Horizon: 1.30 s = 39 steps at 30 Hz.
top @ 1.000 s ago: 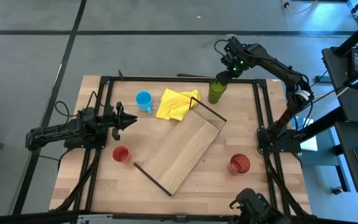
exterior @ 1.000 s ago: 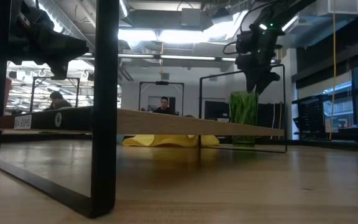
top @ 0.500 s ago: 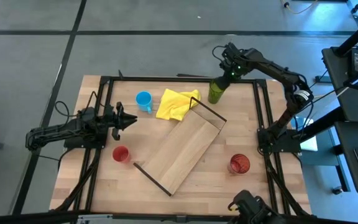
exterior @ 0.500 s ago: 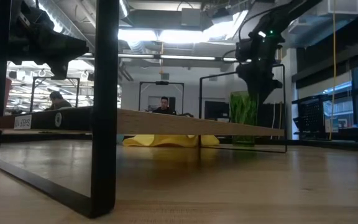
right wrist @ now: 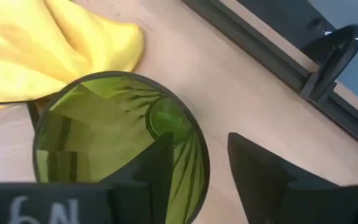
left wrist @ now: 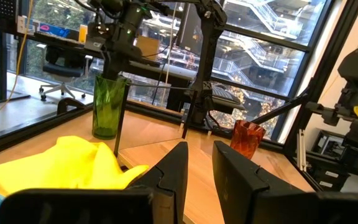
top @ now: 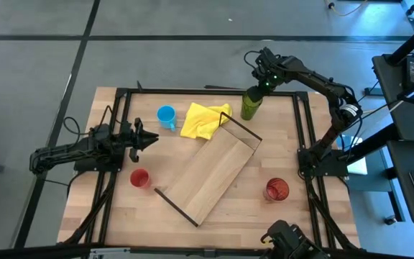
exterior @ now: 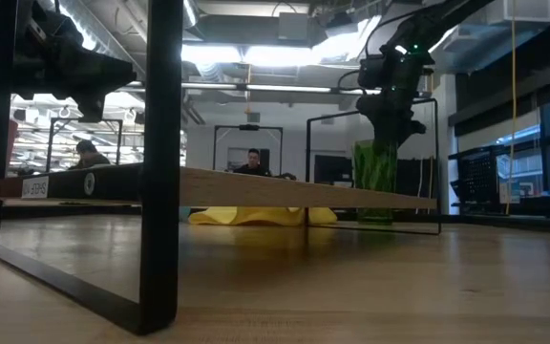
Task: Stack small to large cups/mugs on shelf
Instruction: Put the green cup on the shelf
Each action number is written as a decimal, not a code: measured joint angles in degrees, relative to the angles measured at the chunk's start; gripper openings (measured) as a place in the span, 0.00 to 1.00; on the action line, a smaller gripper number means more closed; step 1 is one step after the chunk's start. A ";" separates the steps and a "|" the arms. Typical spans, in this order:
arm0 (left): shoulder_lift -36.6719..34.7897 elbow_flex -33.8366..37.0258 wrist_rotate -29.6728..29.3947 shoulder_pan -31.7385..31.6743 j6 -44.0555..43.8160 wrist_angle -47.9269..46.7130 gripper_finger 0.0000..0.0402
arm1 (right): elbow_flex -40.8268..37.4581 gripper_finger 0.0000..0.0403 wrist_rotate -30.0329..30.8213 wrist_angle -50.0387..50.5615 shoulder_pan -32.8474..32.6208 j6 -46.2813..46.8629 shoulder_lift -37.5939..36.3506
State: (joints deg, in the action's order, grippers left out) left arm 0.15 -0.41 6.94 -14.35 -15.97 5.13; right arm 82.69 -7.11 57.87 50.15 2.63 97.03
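The green tumbler (top: 249, 104) stands upright on its base near the table's far edge, beside the yellow cloth (top: 205, 119). My right gripper (top: 259, 86) hangs open over its mouth, pointing down. In the right wrist view (right wrist: 197, 152) one finger is over the inside and the other is outside the rim (right wrist: 199, 158), with no touch showing. In the low view the gripper (exterior: 390, 132) sits just at the tumbler's (exterior: 374, 182) top. My left gripper (top: 152, 139) waits open at the table's left side. The blue mug (top: 166, 115), small red cup (top: 140, 178) and dark red glass (top: 277, 189) stand on the table. The shelf (top: 210, 176) lies slantwise mid-table.
The black frame rail (right wrist: 272, 62) runs along the table's far edge just behind the tumbler. The shelf's black end bar (top: 243, 128) stands close to the tumbler's near side. Bare wood lies between the shelf and the dark red glass. People sit in the room beyond (exterior: 252, 161).
My right gripper has come down a little over the tumbler's mouth. The tumbler has stayed in place.
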 joint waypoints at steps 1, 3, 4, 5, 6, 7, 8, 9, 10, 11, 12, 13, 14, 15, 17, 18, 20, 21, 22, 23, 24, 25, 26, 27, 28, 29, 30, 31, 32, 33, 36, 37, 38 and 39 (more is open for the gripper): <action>0.00 -0.01 0.00 0.01 0.00 0.00 0.17 | -0.02 0.34 0.00 0.29 0.02 -0.03 0.00; 0.00 -0.02 -0.02 0.02 0.00 0.00 0.17 | -0.15 0.29 -0.02 0.66 -0.07 -0.22 0.00; 0.02 -0.02 -0.02 0.00 0.00 0.00 0.17 | -0.17 0.27 -0.02 0.69 -0.14 -0.25 0.00; 0.00 0.00 -0.02 0.02 0.00 0.00 0.17 | -0.19 0.24 -0.02 0.78 -0.17 -0.34 0.00; 0.02 0.00 0.00 0.00 0.00 0.00 0.17 | -0.19 0.22 -0.02 0.82 -0.21 -0.46 0.00; 0.01 0.00 -0.02 0.01 0.00 0.00 0.17 | -0.19 0.19 -0.02 0.79 -0.31 -0.86 0.00; 0.00 0.00 -0.02 0.00 0.00 0.00 0.17 | -0.19 0.16 0.00 0.79 -0.44 -1.40 0.00; 0.02 -0.02 0.00 0.00 0.00 0.00 0.17 | -0.21 0.13 0.02 0.78 -0.57 -1.67 0.00; 0.02 0.00 0.00 0.00 0.00 0.00 0.17 | -0.21 0.10 0.02 0.76 -0.71 -1.81 0.00; 0.00 0.00 -0.01 0.00 0.00 0.00 0.17 | -0.21 0.07 0.04 0.65 -0.87 -2.06 0.00; 0.02 0.00 0.00 0.01 0.00 0.00 0.17 | -0.17 0.05 0.07 0.64 -1.05 -2.63 0.00; 0.01 0.00 -0.01 0.01 0.00 0.00 0.17 | 0.01 0.03 0.03 0.69 -1.33 -3.02 0.00; 0.01 -0.01 -0.02 0.02 0.00 0.00 0.17 | 0.40 0.03 0.29 0.83 -1.65 -3.37 0.00; 0.02 -0.01 0.00 0.00 0.00 0.00 0.17 | 1.06 0.03 0.69 1.00 -1.92 -3.75 0.00; 0.00 0.00 0.00 0.02 0.00 0.00 0.17 | 3.15 0.04 3.34 1.86 -2.59 -4.52 0.00; 0.02 0.00 -0.02 0.00 0.00 0.00 0.17 | 4.38 0.04 4.37 2.68 -2.86 -4.75 0.00; 0.01 -0.01 -0.01 0.02 0.00 0.00 0.17 | 7.53 0.03 4.87 4.73 -3.23 -5.14 0.00; 0.00 -0.01 -0.01 0.00 0.00 0.00 0.17 | 9.35 0.03 5.08 5.72 -3.46 -5.47 0.00; 0.02 0.00 -0.02 0.00 0.00 0.00 0.17 | 11.22 0.03 4.93 6.56 -3.79 -5.70 -0.12; 0.01 -0.02 -0.01 0.02 0.00 0.00 0.17 | 13.33 0.03 4.61 7.45 -4.24 -5.78 -0.26; 0.01 -0.01 -0.01 0.01 0.00 0.00 0.17 | 15.38 0.03 4.00 8.22 -4.89 -5.81 -0.50; 0.02 0.00 -0.01 0.01 0.00 0.00 0.17 | 17.53 0.03 3.12 8.90 -5.57 -5.79 -0.73; 0.01 0.00 -0.01 0.01 0.00 0.00 0.17 | 19.70 0.03 2.27 9.30 -6.45 -5.79 -0.96; 0.02 0.00 -0.02 0.00 0.00 0.00 0.17 | 21.81 0.03 1.99 9.56 -7.41 -5.79 -1.12; 0.01 0.00 0.00 0.02 0.00 0.00 0.17 | 23.97 0.03 1.95 9.63 -8.47 -5.79 -1.17; 0.00 -0.01 -0.01 0.01 0.00 0.00 0.17 | 26.15 0.03 1.87 9.72 -9.45 -5.79 -1.18; 0.00 0.00 -0.02 0.00 0.00 0.00 0.17 | 28.12 0.03 1.86 9.76 -10.44 -5.86 -1.18; 0.00 -0.02 0.00 0.00 0.00 0.00 0.17 | 30.13 0.03 1.83 9.97 -11.55 -5.89 -1.18; 0.02 -0.02 0.00 0.02 0.00 0.00 0.17 | 31.87 0.03 1.52 10.16 -12.73 -5.85 -1.18; 0.00 -0.01 -0.02 0.01 0.00 0.00 0.17 | 33.46 0.03 1.17 10.63 -13.97 -5.71 -1.18; 0.00 0.00 -0.02 0.00 0.00 0.00 0.17 | 36.83 0.03 0.91 15.49 -18.01 -5.44 -1.18; 0.00 0.00 0.00 0.02 0.00 0.00 0.17 | 37.26 0.03 0.83 17.43 -19.45 -5.51 -1.18; 0.00 -0.02 -0.02 0.00 0.00 0.00 0.17 | 37.31 0.03 0.79 19.22 -20.83 -5.51 -1.18; 0.00 -0.02 -0.02 0.02 0.00 0.00 0.17 | 37.21 0.03 0.81 21.23 -22.15 -5.53 -1.18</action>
State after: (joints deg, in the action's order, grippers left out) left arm 0.14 -0.43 6.92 -14.33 -15.97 5.13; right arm 119.90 -6.30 79.10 28.00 -2.90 95.85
